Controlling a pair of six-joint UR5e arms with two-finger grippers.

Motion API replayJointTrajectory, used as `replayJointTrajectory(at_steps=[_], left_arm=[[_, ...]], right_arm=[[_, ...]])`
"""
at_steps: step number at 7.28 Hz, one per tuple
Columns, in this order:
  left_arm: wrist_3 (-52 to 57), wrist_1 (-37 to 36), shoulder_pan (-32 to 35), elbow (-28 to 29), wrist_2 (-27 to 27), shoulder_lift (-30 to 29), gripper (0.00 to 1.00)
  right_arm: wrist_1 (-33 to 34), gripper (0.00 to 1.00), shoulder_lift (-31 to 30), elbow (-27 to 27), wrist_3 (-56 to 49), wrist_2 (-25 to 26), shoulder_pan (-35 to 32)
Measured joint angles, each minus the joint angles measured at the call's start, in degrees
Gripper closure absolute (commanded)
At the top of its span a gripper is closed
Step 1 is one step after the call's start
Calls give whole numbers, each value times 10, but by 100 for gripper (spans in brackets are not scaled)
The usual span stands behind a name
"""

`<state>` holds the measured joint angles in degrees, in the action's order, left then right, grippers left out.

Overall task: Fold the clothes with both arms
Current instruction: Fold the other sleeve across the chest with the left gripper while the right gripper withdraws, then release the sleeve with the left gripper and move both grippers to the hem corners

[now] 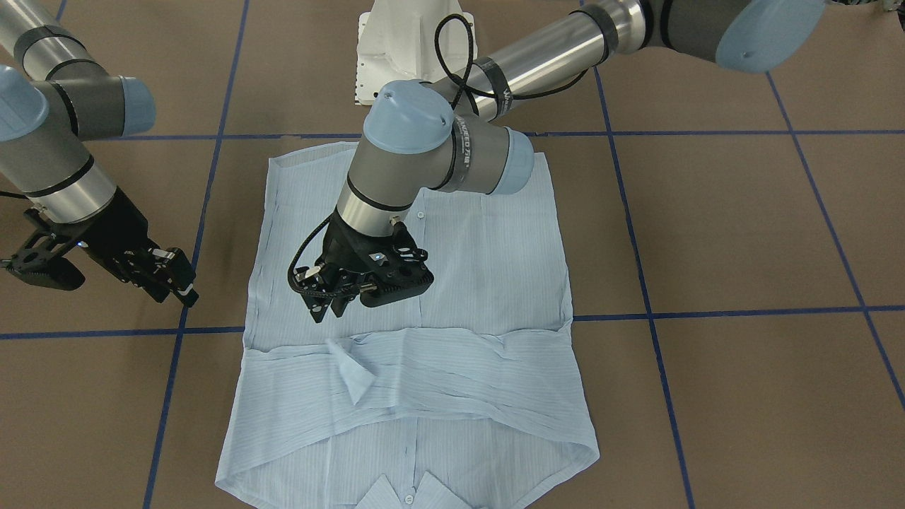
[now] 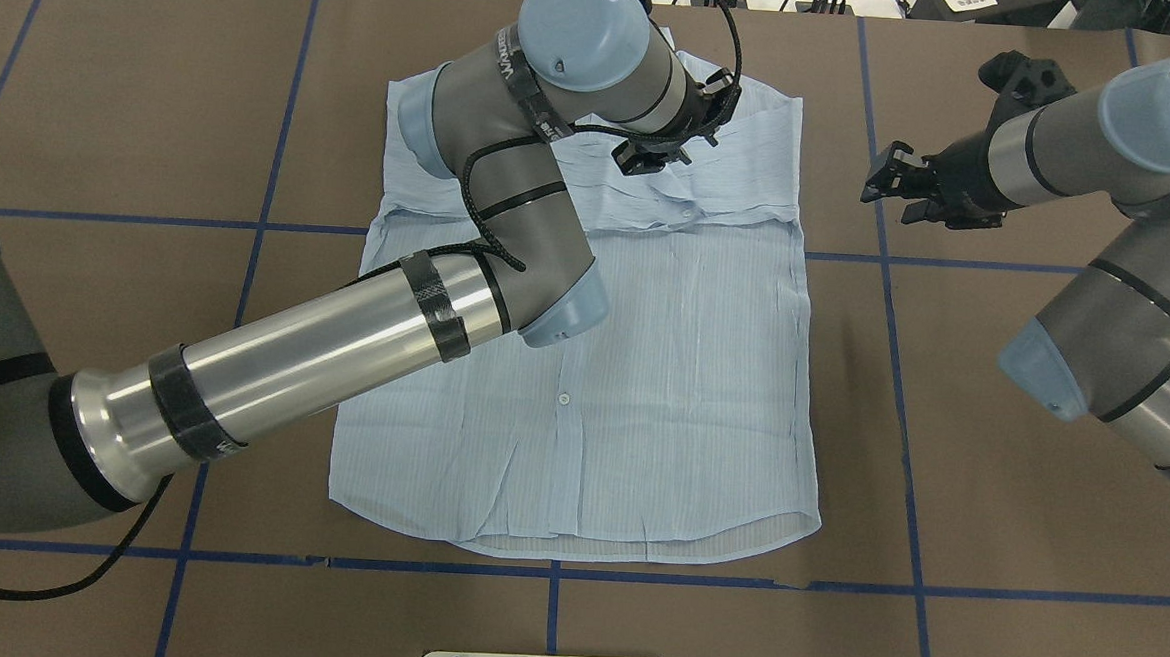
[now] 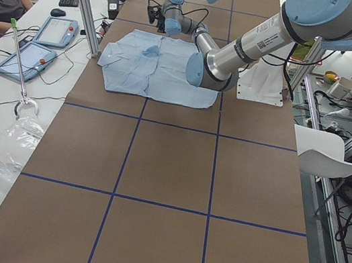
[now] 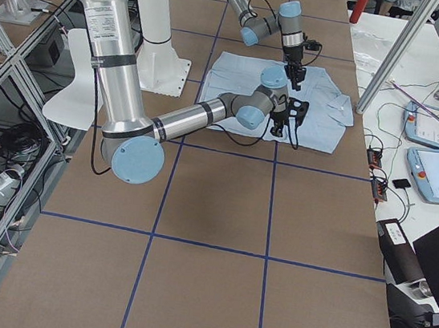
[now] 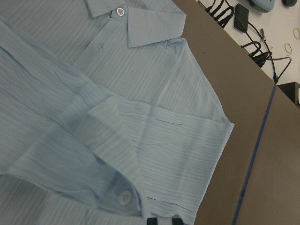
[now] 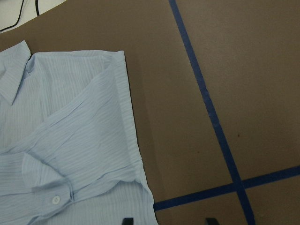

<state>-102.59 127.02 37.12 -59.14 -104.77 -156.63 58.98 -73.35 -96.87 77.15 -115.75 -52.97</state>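
Shirt: A pale-blue striped shirt [image 1: 495,268] lies flat and buttoned, front up, in the middle of the brown table [image 1: 742,233]. Its hem is toward the robot and its collar [image 1: 406,495] is at the far edge.

Sleeves: Both sleeves [image 1: 438,360] are folded across the chest in one band. A buttoned cuff [image 1: 353,375] is turned up where they meet.

Left arm: The left arm [image 1: 438,152] reaches out over the body of the shirt, with a black cable looped round its wrist.

Left gripper: The left gripper [image 1: 329,309] hangs above the cloth just on the robot's side of the sleeve band. Its fingers are drawn close, with only a narrow gap, and nothing is held between them.

Right arm: The right arm [image 1: 56,162] stands off to the robot's right, clear of the shirt.

Right gripper: The right gripper [image 1: 177,291] is over bare table beside the shirt's edge. Its fingers are about half open and empty.

Table: Blue tape lines [image 1: 707,132] divide the brown surface into squares, and the shirt straddles several of them.
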Motion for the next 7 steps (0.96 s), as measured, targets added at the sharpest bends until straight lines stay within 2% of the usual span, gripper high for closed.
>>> replayJointTrajectory(at_steps=[2, 3, 4, 5, 6, 7], left_arm=[[-1, 0, 0, -27, 0, 1, 16], [-2, -2, 0, -61, -2, 18, 18], [0, -8, 0, -119, -4, 59, 25], [2, -18, 0, -197, -5, 118, 25], [4, -25, 0, -273, -6, 178, 25], [8, -28, 0, -320, -6, 221, 25]], right_arm=[[0, 30, -1, -6, 8, 0, 8], [1, 30, -3, -16, 20, 6, 25], [3, 29, -9, -37, 51, 21, 56], [10, 29, -20, -66, 104, 52, 102], [35, 29, -33, -99, 166, 105, 162], [82, 30, -44, -134, 219, 165, 227]])
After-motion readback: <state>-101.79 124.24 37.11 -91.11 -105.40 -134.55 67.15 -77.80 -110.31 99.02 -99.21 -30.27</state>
